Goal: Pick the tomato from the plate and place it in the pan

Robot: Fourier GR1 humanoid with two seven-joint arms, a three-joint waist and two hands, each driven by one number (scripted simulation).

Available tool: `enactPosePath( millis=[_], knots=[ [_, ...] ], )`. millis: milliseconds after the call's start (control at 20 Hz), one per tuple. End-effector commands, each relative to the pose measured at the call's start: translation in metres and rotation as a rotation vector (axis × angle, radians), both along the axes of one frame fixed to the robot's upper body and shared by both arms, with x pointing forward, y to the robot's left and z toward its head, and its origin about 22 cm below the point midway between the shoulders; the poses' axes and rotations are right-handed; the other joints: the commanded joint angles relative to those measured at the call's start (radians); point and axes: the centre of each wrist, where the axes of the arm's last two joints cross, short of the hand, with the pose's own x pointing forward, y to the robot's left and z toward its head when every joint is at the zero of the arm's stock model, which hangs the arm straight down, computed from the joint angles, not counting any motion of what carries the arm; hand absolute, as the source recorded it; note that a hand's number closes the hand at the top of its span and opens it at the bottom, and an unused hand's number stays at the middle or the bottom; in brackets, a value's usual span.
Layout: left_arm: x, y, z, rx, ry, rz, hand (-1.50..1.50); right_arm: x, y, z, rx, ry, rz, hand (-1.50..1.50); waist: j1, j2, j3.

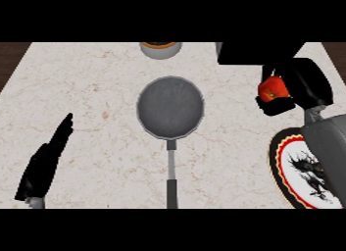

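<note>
Nearest to me were my two forearms: at the lower left my left hand (46, 159) rested on the counter (88, 98), fingers straight and holding nothing, while my right forearm crossed over the plate (283, 169) at the lower right. My right hand (298, 88) was curled around the tomato (274, 89), which showed red between the fingers, up off the plate and beyond its far edge. It hung to the right of the pan (171, 107), well apart from the bowl of it, so the carry across was not yet done.

I judged the tomato light, round and smooth-skinned, likely to slip or roll, and soft enough to bruise if squeezed; taking it around its widest part from opposite sides looked safest, which was roughly how my fingers lay. The pan sat in the middle with its handle (172, 176) pointing toward me. A cup (160, 48) stood at the far edge.
</note>
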Motion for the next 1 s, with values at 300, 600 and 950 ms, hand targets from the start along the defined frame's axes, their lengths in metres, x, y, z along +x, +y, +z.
enactPosePath(
  millis=[300,600,950],
  knots=[
    [0.001,-0.005,0.001,0.010,0.004,-0.001,0.00,0.029,0.122,0.023,0.164,0.016,0.163,1.50,0.010,0.003,-0.001],
    [0.002,-0.022,-0.002,-0.008,0.006,-0.023,0.00,0.045,0.167,-0.004,0.258,0.115,0.192,1.50,0.014,0.007,0.000],
    [0.002,-0.015,-0.001,-0.017,-0.021,-0.049,0.00,0.064,0.181,-0.035,0.213,0.211,0.163,1.50,0.056,0.019,-0.001]
  ],
)
